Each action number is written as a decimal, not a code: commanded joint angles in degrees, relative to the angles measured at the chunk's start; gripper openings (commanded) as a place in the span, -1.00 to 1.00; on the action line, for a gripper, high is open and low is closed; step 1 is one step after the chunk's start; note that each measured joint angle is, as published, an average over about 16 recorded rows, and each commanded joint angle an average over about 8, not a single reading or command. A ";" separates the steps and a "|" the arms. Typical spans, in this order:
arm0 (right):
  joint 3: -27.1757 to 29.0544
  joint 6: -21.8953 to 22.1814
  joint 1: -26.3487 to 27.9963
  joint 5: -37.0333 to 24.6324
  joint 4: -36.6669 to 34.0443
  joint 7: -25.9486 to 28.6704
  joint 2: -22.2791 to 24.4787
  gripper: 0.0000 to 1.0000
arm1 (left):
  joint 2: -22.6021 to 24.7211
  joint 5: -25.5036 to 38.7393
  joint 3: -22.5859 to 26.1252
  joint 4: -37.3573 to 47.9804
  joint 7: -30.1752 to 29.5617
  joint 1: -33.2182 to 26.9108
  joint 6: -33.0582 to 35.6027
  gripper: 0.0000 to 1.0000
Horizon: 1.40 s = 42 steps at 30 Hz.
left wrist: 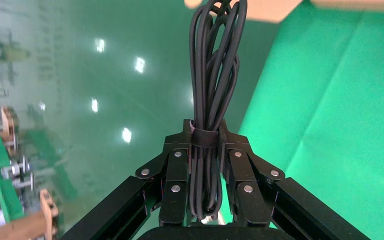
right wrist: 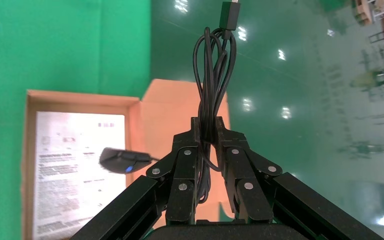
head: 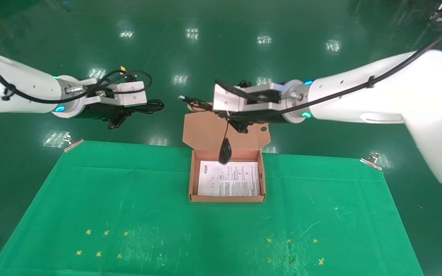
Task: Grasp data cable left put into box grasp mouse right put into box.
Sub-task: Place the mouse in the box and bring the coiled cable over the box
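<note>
In the head view, the box [head: 226, 180] is seen open on the green cloth [head: 90, 199], its flap lid [head: 205, 132] laid back on the far side and a printed sheet [head: 228, 183] lying flat inside it. The right gripper [head: 240, 123] is held above the flap lid, and from it the mouse [head: 225, 150] is hung by its cord, suspended over the far edge of the box. The left gripper [head: 115, 122] is held well to the left of the box, beyond the far edge of the cloth, with the data cable [head: 150, 106] seen as a dark bundle projecting from it toward the box.

In the left wrist view, the fingers [left wrist: 176, 172] of the left gripper [left wrist: 206, 132] are closed tightly on the data cable [left wrist: 215, 75], which is clamped at its banded waist; its loops extend out beyond the fingertips toward the edge of the box.

In the right wrist view, the fingers [right wrist: 182, 172] of the right gripper [right wrist: 207, 127] are closed on the bundled cord [right wrist: 214, 75] of the mouse, with a plug [right wrist: 229, 15] at the bundle's far end. The mouse [right wrist: 122, 161] is seen hanging clear above the printed sheet [right wrist: 75, 175] in the box [right wrist: 80, 97], a small blue light showing on it.
</note>
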 commanded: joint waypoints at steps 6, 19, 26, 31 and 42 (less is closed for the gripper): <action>-0.04 -0.74 -1.45 1.93 -2.81 -0.69 -2.01 -1.00 | -0.61 3.69 0.90 -1.62 -4.51 0.60 1.76 -1.00; -0.59 0.68 -4.11 5.68 -11.45 -1.04 -2.90 -1.00 | -1.22 5.04 1.08 -4.20 -6.83 1.21 2.61 -1.00; -2.25 2.37 -4.68 5.95 -16.76 -1.90 -3.56 -1.00 | -1.31 5.18 1.09 -4.54 -7.09 1.30 2.71 -1.00; -4.71 3.99 -5.41 6.09 -17.58 -2.80 -4.07 -1.00 | -1.34 5.22 1.10 -4.64 -7.17 1.32 2.74 -1.00; -8.43 6.49 -6.35 7.53 -15.86 -4.14 -4.30 1.00 | -1.37 5.28 1.13 -4.74 -7.19 1.36 2.77 -1.00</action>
